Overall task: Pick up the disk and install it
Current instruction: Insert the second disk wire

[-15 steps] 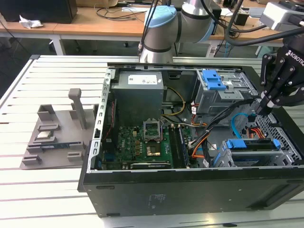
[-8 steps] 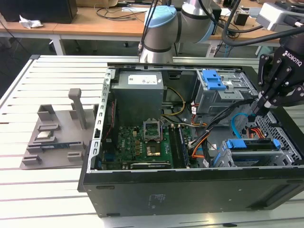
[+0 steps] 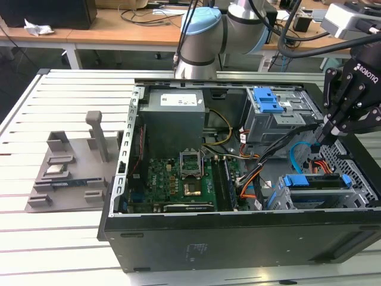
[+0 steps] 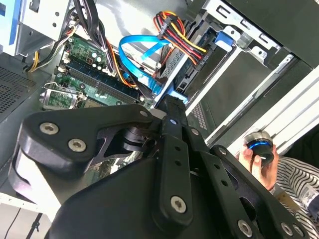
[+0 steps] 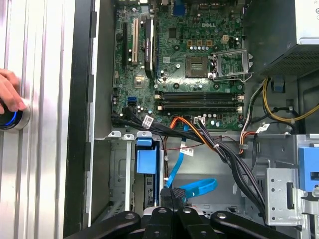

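Hovering over the open computer case (image 3: 238,238) on the slatted metal counter (image 3: 65,250), the black tool (image 3: 324,136) hangs at the exterior view's right, above the lower drive bay. Its fingertips appear pressed together in both wrist views, with a narrow blue-edged piece at the tips that may be a cable or a frame; what it is cannot be told. The disk (image 3: 318,183) stands on edge in the near-right bay (image 3: 357,199), with its blue carrier frame showing along the top; in the first wrist view the blue frame (image 5: 145,160) sits in the bay just beside the tool. A blue ribbon cable (image 5: 192,186) loops right next to it, with orange and black wires close by. The disk is likely rigid, moderately heavy and sensitive to knocks, with smooth metal faces; the plastic frame's edges look like the safest place to take hold. The motherboard (image 3: 178,182) fills the case's middle, and the grey power supply (image 3: 174,119) sits at the far side. A person's hand (image 5: 9,92) rests on a round blue-lit button (image 5: 11,119) on the counter.
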Action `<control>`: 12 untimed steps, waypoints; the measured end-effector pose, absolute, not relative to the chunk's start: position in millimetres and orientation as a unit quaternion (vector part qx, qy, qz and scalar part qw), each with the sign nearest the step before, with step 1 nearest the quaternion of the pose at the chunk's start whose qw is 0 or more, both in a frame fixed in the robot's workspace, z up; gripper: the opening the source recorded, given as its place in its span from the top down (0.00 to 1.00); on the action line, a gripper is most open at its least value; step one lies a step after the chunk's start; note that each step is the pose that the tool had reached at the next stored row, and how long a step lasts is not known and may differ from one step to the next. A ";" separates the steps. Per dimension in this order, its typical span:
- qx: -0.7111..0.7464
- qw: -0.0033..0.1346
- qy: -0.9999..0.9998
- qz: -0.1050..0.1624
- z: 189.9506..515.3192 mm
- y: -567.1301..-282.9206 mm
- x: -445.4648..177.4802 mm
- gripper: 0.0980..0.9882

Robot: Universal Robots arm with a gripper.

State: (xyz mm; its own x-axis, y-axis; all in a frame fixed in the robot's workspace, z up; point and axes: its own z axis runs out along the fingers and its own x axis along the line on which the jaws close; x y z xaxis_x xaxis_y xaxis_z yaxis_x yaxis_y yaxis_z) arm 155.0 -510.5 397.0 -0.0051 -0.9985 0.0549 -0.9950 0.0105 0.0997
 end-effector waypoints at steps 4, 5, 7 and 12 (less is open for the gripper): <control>0.703 0.055 -0.709 -0.016 397.0 -510.5 154.7 0.99; 0.703 0.055 -0.709 -0.016 397.0 -510.5 154.7 0.99; 0.703 0.055 -0.709 -0.016 397.0 -510.5 154.7 0.99; 0.703 0.055 -0.709 -0.016 397.0 -510.5 154.6 0.99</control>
